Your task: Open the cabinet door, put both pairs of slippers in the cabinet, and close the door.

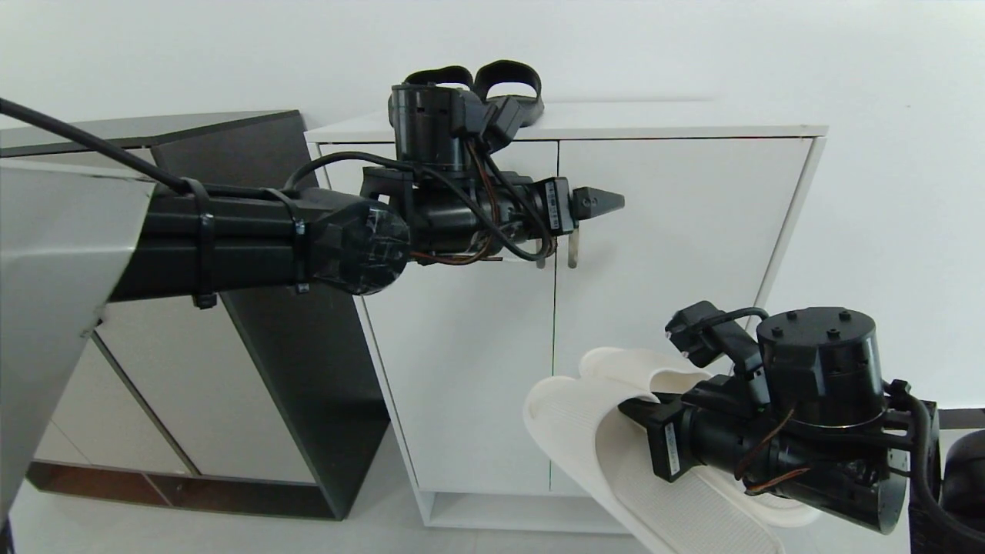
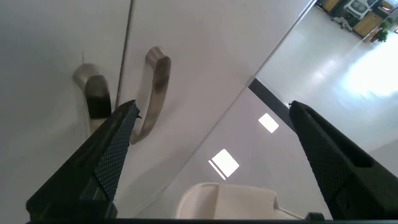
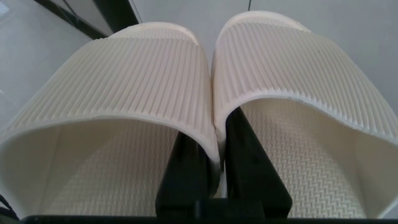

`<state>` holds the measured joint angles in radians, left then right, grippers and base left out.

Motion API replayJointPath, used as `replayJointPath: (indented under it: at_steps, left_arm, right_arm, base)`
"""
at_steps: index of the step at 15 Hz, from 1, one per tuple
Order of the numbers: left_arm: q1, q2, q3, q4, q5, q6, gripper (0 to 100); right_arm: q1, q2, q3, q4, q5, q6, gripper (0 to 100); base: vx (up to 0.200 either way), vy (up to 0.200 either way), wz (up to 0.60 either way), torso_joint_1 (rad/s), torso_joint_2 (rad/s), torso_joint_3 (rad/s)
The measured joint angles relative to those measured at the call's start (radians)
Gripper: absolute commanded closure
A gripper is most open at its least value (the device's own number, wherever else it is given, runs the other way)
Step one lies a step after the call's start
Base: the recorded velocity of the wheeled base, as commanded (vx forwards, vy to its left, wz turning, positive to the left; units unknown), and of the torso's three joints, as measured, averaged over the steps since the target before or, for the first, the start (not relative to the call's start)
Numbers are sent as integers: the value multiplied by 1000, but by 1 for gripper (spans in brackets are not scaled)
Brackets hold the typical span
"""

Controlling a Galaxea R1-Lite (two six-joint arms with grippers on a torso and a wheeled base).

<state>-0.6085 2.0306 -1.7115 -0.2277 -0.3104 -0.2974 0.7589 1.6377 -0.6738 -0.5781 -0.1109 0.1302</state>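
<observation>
White cabinet [image 1: 677, 308] against wall, both doors shut, two metal handles [image 2: 155, 87] side by side at centre seam. Black slippers [image 1: 500, 77] on cabinet top, above left door. Left gripper [image 1: 608, 201] close in front of handles, contact unclear; fingers [image 2: 106, 155] spread, nothing between. Right gripper [image 3: 216, 155] lower right, near cabinet's foot, fingers pinching inner walls of cream slippers [image 1: 577, 431] together, pair side by side. Dark grey unit [image 1: 300, 346] left of cabinet.

Plain white wall [image 1: 885, 61], dark grey unit [image 1: 308, 385], pale glossy floor [image 1: 377, 527].
</observation>
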Motion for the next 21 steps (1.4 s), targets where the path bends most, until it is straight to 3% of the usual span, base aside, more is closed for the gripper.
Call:
replayJointPath:
  at_steps: [7, 8, 12, 15, 17, 21]
  left_arm:
    - [-4, 102, -125, 11, 23, -8, 0]
    - [-5, 109, -134, 16, 25, -10, 100]
    - [-10, 116, -127, 20, 33, -14, 100]
    - [-27, 86, -71, 15, 38, -11, 100]
    - [-51, 55, -30, 15, 74, -7, 100]
    - [-83, -8, 46, 14, 76, -6, 100]
  right_arm:
    - [2, -9, 5, 0, 0, 1, 100]
    - [3, -14, 8, 1, 1, 1, 100]
    - [17, -41, 38, 1, 84, -4, 100]
    - [20, -59, 67, 0, 139, -7, 100]
    - [19, -76, 81, 0, 193, -17, 100]
    - [18, -125, 112, 3, 263, -29, 100]
  base:
    - [0, 0, 0, 0, 0, 0]
    - [0, 0, 0, 0, 0, 0]
    - [0, 0, 0, 0, 0, 0]
    - [0, 0, 0, 0, 0, 0]
    - [0, 0, 0, 0, 0, 0]
    - [0, 0, 0, 0, 0, 0]
